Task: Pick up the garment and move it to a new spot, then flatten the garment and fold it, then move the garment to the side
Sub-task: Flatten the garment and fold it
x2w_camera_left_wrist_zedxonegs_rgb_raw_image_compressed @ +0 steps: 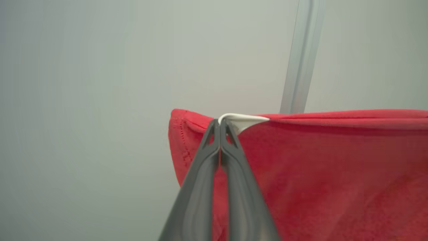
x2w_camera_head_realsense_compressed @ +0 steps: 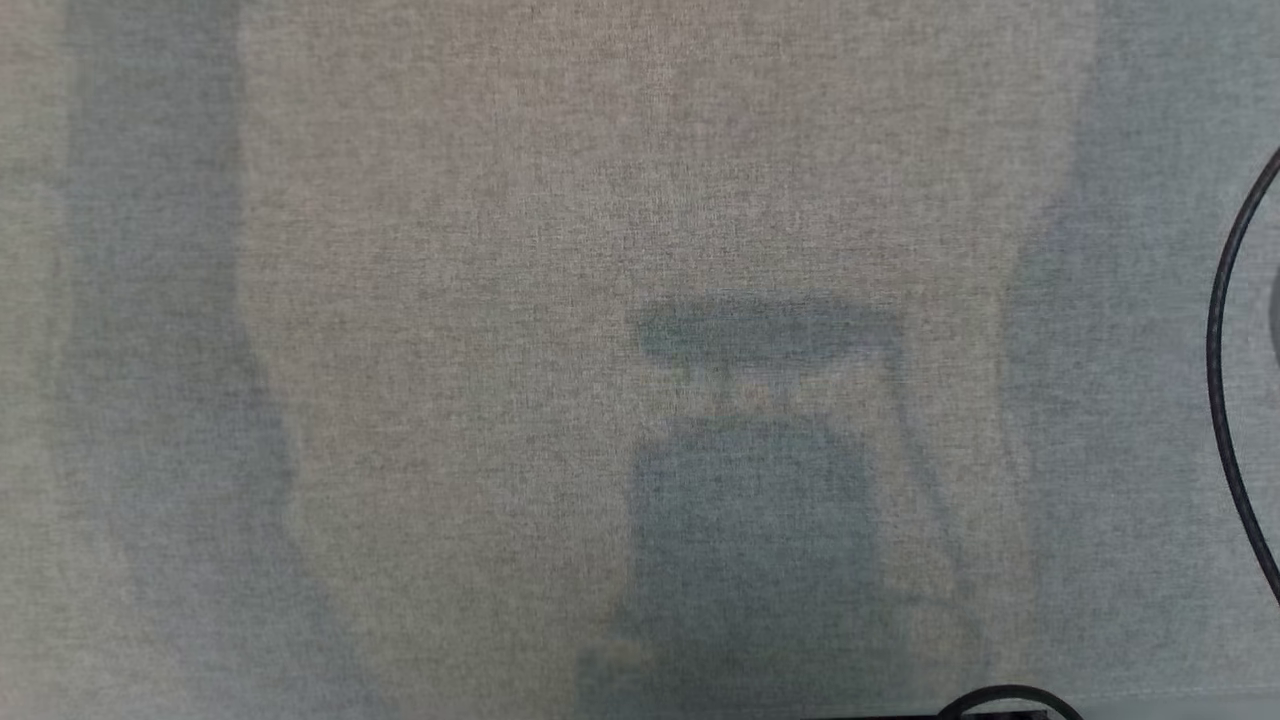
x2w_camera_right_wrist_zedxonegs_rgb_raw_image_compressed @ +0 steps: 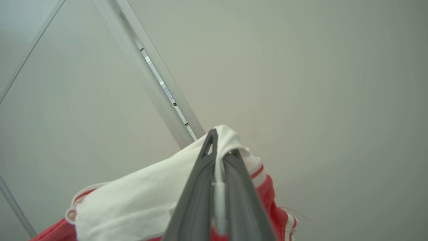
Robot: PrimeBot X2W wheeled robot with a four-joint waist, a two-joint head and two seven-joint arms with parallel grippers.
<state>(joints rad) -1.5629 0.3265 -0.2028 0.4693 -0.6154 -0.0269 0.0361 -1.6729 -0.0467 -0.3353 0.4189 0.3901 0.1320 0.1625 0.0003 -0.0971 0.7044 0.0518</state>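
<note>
The garment [x2w_camera_left_wrist_zedxonegs_rgb_raw_image_compressed: 317, 174] is red with white parts and hangs in the air against a pale wall. In the left wrist view my left gripper [x2w_camera_left_wrist_zedxonegs_rgb_raw_image_compressed: 220, 123] is shut on its top hem, where a white edge folds over the red cloth. In the right wrist view my right gripper [x2w_camera_right_wrist_zedxonegs_rgb_raw_image_compressed: 219, 142] is shut on a white part of the garment [x2w_camera_right_wrist_zedxonegs_rgb_raw_image_compressed: 133, 197], with red and white striped trim [x2w_camera_right_wrist_zedxonegs_rgb_raw_image_compressed: 259, 170] beside the fingers. The head view shows grey cloth-covered table surface [x2w_camera_head_realsense_compressed: 500, 300] with shadows of the robot on it.
A black cable [x2w_camera_head_realsense_compressed: 1225, 380] curves along the right edge of the head view, and another loop [x2w_camera_head_realsense_compressed: 1005, 698] sits at the bottom edge. Pale metal frame bars [x2w_camera_right_wrist_zedxonegs_rgb_raw_image_compressed: 157, 77] cross the wall behind the garment; one bar [x2w_camera_left_wrist_zedxonegs_rgb_raw_image_compressed: 301, 57] stands behind it in the left wrist view.
</note>
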